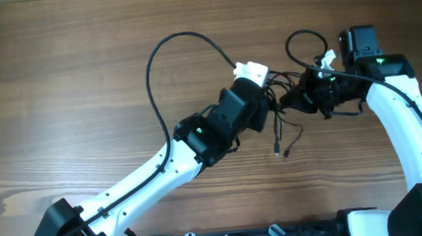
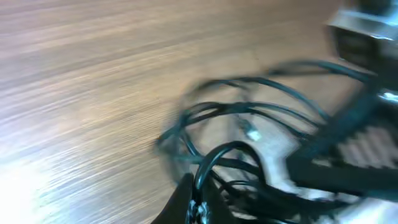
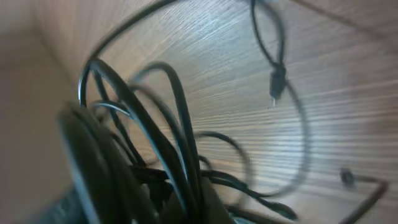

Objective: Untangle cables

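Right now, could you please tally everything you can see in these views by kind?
Robot arms: 2 (left arm, right arm)
Tangled cable bundle: 1
Wooden table: 1
Total: 4

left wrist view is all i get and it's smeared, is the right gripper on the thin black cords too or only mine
Observer: Both. Overhead, the right gripper is shut on the tangle of thin black cords, nose to nose with the left gripper.
Operator: any loose ends free
Observer: Loose strands trail from the tangle toward the robot's base. One ends in a small silvery plug tip above the brown wooden table.
Operator: other plug?
Observer: The right wrist view shows a small black plug at the end of a loop over the table, apart from the bundle at that gripper.
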Robot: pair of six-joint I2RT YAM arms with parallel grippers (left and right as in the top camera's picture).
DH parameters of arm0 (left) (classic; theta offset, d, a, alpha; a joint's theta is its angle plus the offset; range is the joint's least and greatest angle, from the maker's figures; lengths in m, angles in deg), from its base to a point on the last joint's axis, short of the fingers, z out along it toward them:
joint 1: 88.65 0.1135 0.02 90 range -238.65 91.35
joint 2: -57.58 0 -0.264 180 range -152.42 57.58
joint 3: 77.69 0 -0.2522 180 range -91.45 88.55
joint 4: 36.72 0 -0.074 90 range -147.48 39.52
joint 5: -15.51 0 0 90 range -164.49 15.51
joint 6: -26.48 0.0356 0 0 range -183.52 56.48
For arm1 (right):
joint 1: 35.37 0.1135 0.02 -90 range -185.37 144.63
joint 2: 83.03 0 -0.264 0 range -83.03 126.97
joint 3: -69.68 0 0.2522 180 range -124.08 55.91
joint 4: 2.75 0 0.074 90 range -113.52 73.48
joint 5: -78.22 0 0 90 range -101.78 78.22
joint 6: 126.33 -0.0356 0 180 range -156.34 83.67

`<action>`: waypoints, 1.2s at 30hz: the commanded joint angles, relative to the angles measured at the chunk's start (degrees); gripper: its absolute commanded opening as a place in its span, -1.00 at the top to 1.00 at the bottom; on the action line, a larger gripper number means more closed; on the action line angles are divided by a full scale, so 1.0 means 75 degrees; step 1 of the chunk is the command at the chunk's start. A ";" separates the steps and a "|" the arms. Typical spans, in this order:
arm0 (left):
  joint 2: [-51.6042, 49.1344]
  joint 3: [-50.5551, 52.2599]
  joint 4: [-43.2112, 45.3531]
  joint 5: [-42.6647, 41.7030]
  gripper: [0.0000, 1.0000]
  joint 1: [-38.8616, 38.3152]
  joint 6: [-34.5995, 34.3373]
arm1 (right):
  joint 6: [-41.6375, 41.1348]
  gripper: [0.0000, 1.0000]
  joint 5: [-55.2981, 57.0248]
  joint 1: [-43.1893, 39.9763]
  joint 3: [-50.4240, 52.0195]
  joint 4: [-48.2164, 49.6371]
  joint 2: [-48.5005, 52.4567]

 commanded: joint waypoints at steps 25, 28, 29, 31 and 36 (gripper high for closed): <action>0.0329 -0.0009 -0.2381 -0.2879 0.43 0.5680 -0.3652 | 0.3255 0.91 0.0443 -0.1641 -0.0029 0.0248 0.0015; 0.0329 -0.0009 -0.1131 -0.4975 -0.61 0.4980 -0.0764 | 0.5356 0.91 -0.1364 -0.1475 -0.0029 0.0393 0.0015; 0.0329 -0.0009 -0.0985 -0.5013 -0.62 0.4768 -0.0428 | 0.6079 0.91 -0.1743 -0.1475 -0.0029 0.0332 0.0015; 0.0329 -0.0009 -0.0921 -0.5013 -0.62 0.4511 -0.0023 | 0.6510 0.91 -0.2101 -0.1475 -0.0029 0.0323 0.0015; 0.0329 -0.0009 -0.0979 -0.5249 -0.62 0.3838 0.1559 | 0.7530 0.91 -0.4931 -0.1475 -0.0029 0.0545 0.0015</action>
